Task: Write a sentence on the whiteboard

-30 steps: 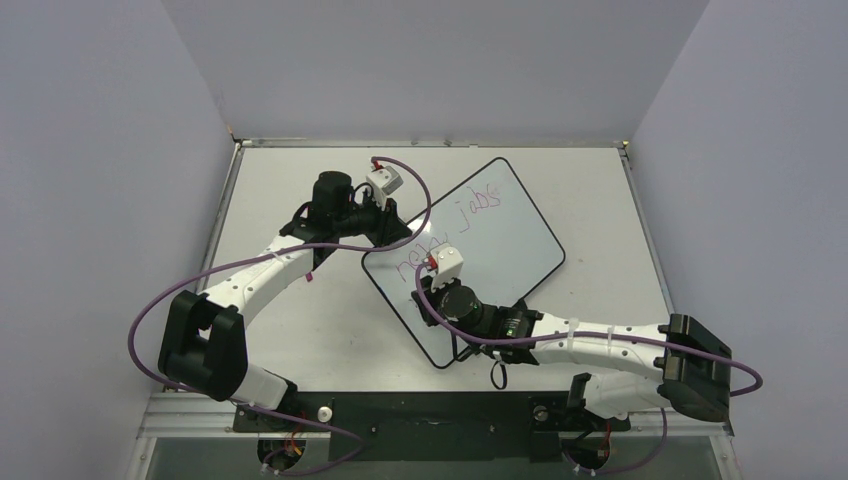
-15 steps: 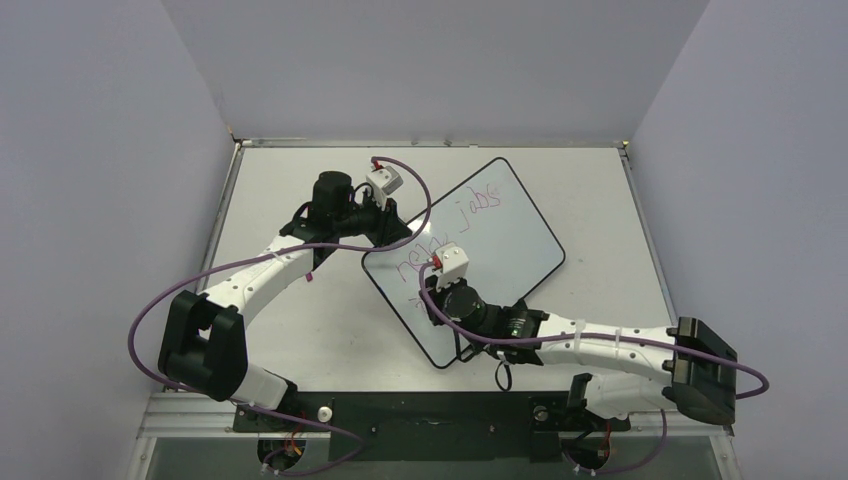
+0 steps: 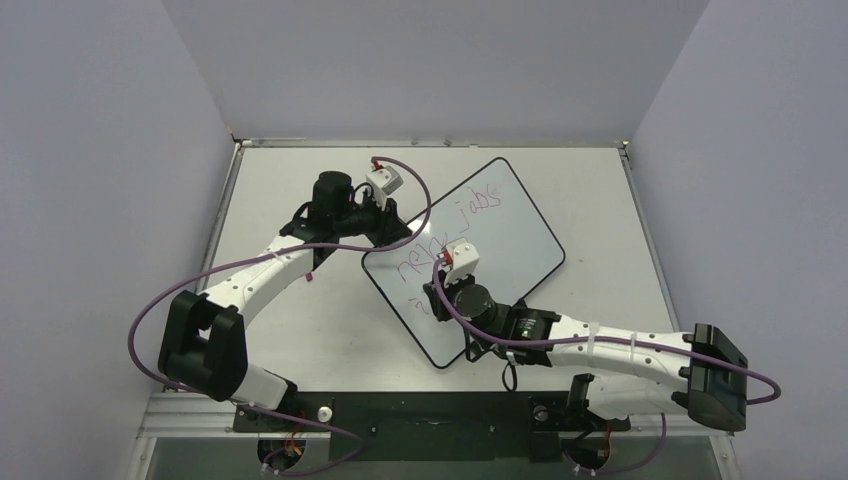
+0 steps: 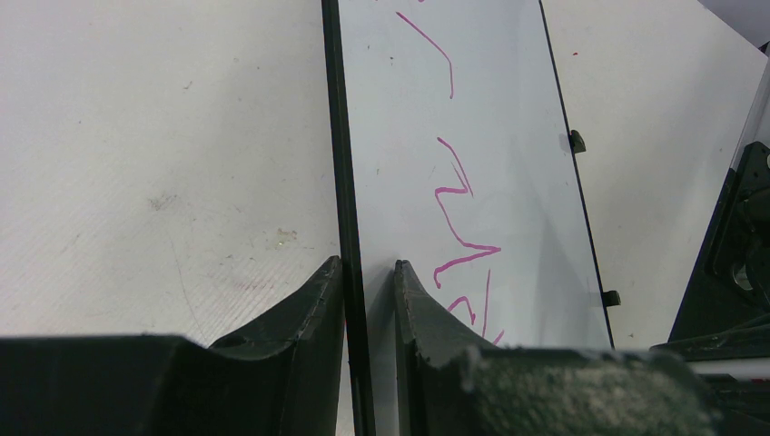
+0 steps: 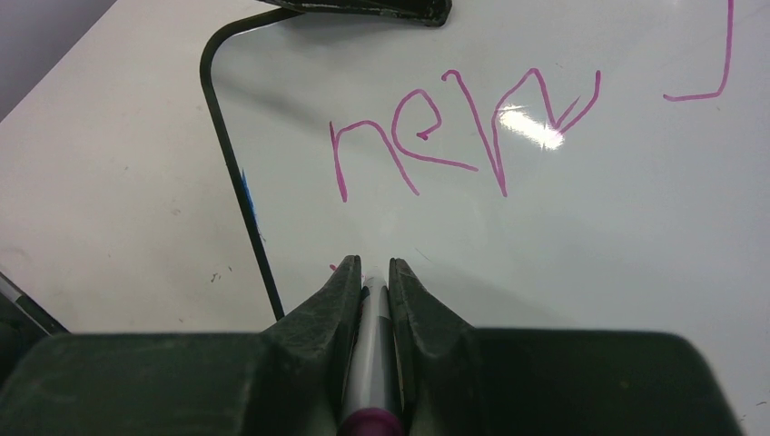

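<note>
- While my right gripper (image 5: 375, 268) pinches the marker (image 5: 374, 354) tight between both fingers, its tip is hidden under them at the lower middle of the right wrist view, so I cannot tell whether it touches the whiteboard (image 5: 590, 227).
- The whiteboard lies skewed at the centre of the top view on the table (image 3: 290, 330). The sentence (image 5: 454, 132) so far runs along its upper part, with one word just above my fingers.
- My left gripper (image 4: 367, 263) clamps the whiteboard's black frame at the bottom middle of its view, one finger either side of it.
- I judge that a second line is starting below that word. It wants light, even pressure and small strokes.
- My left grip should hold firm, or the whiteboard may slide and skew the letters.
- I should leave space under the first line so strokes don't cross.
</note>
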Robot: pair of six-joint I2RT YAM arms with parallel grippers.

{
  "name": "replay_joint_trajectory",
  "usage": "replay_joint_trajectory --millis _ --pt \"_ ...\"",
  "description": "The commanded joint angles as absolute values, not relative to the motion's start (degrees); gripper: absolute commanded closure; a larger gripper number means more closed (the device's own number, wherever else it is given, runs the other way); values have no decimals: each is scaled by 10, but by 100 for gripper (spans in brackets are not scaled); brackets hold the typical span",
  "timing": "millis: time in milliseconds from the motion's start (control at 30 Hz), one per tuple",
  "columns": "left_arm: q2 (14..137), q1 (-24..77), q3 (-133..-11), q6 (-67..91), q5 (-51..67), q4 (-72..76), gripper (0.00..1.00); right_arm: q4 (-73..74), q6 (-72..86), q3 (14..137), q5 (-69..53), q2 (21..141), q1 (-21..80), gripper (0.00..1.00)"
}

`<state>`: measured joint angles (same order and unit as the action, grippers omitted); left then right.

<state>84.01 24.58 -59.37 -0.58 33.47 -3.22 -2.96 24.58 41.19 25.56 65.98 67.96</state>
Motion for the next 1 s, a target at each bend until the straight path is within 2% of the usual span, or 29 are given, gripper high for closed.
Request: replay_joint_trajectory --millis 0,533,967 --pt "828 246 -597 -46 317 -15 100 -50 252 418 277 671 678 100" --pt "825 247 -597 -30 283 -9 100 -56 259 402 292 707 679 100" --pt "820 247 -595 -33 293 -9 100 -45 289 348 301 674 687 100"
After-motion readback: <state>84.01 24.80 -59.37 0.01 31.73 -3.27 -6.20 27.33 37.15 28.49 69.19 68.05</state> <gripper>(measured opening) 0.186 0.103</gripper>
